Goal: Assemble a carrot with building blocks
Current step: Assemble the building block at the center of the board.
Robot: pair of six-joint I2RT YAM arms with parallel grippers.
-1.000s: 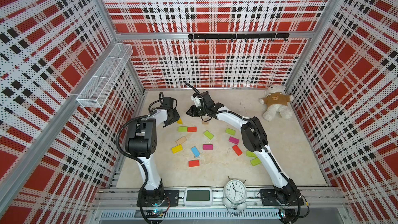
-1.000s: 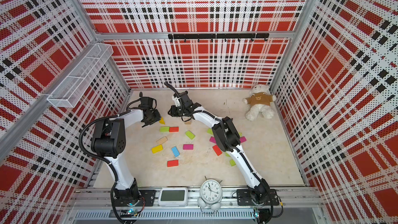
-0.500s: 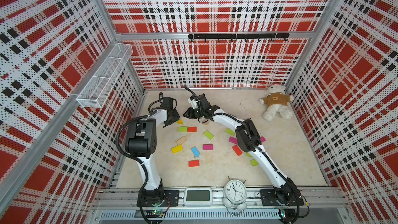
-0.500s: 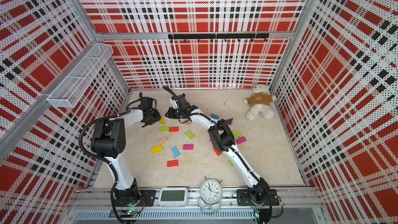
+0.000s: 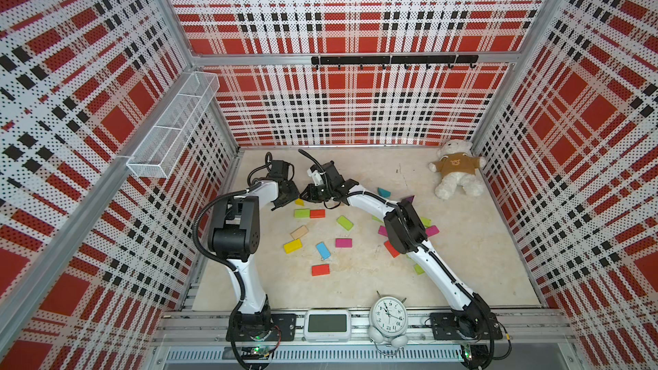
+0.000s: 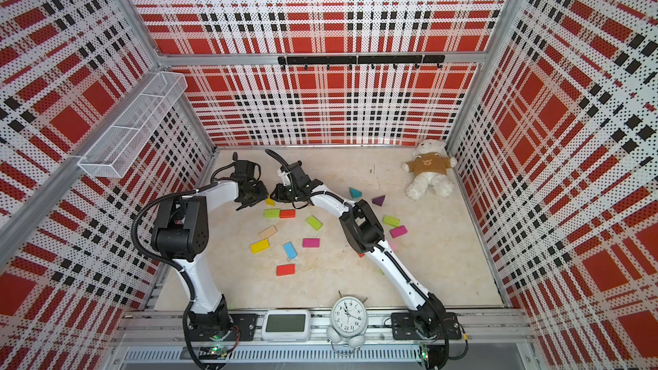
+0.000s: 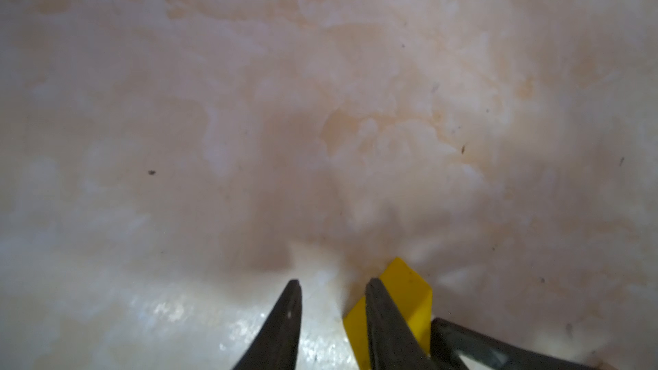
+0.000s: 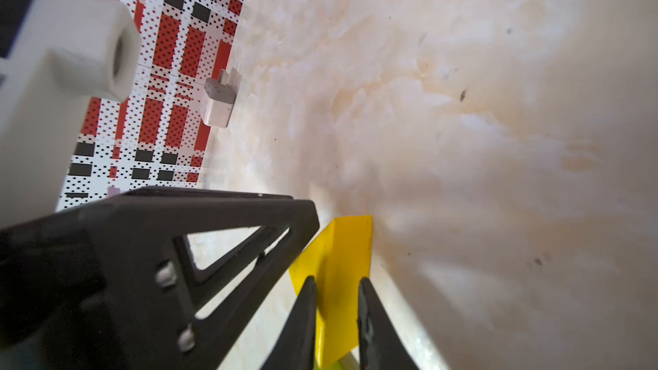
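My right gripper is reaching for the small yellow triangular block, down by the pale marbled table, just beyond the lime green flat block and the red flat block lying end to end. I judge it best to lower slowly and square the jaws to the block before gripping. My left gripper stands slightly apart and empty just beside the yellow piece (close enough to knock it), so it should hold off.
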